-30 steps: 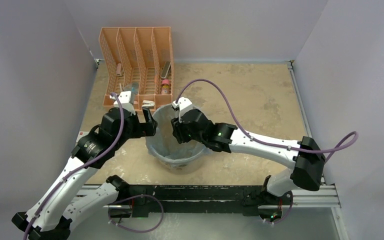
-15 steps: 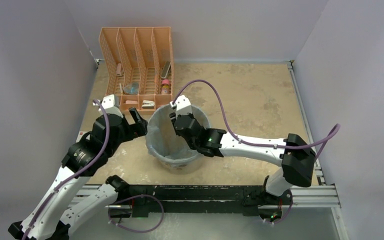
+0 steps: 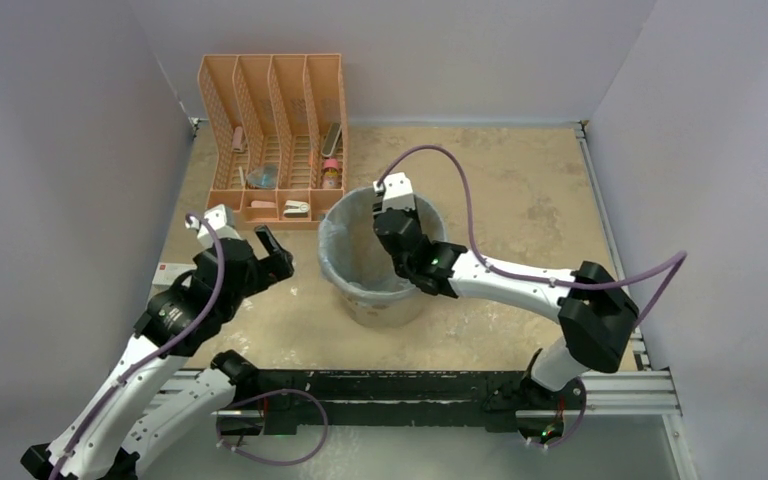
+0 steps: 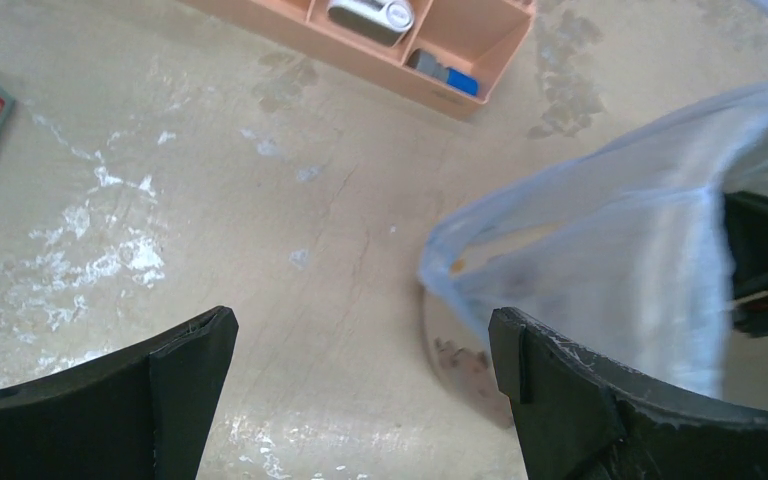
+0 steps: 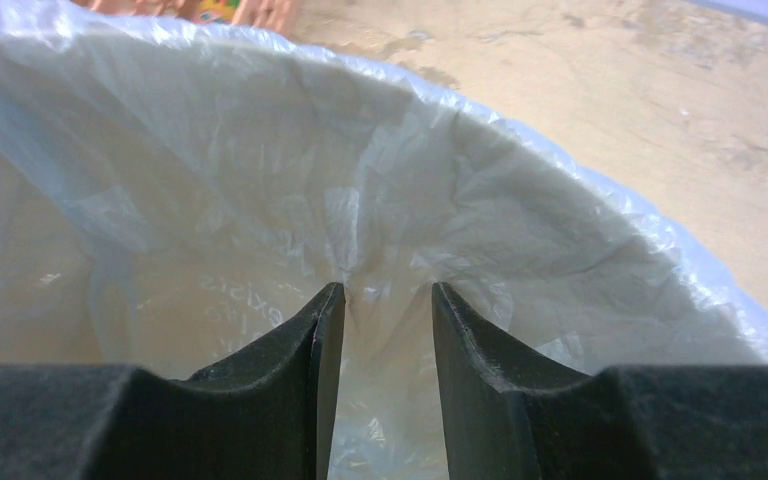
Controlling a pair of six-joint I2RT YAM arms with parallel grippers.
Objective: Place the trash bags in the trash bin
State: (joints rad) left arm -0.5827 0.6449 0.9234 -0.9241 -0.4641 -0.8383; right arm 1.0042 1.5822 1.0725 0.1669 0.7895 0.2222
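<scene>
The cream trash bin point(image 3: 385, 305) stands mid-table, lined with the light-blue trash bag point(image 3: 344, 243), whose edge folds over the rim. My right gripper point(image 3: 392, 222) reaches down inside the bin at its far wall. In the right wrist view it point(image 5: 388, 290) is narrowly open, and the bag film point(image 5: 460, 200) puckers between its fingertips. The plain cream bin wall shows through the film. My left gripper point(image 3: 278, 255) is wide open and empty, left of the bin. The left wrist view shows it point(image 4: 360, 330) above bare table, with the bag point(image 4: 610, 250) and bin wall point(image 4: 460, 365) to its right.
An orange mesh file organizer point(image 3: 272, 140) with small items stands at the back left, also in the left wrist view point(image 4: 430, 40). A small white box point(image 3: 165, 270) lies at the left edge. Walls enclose the table on three sides.
The bin has shifted right and back together with my right gripper inside it. My left gripper has drawn back to the left, away from the bin's rim.
</scene>
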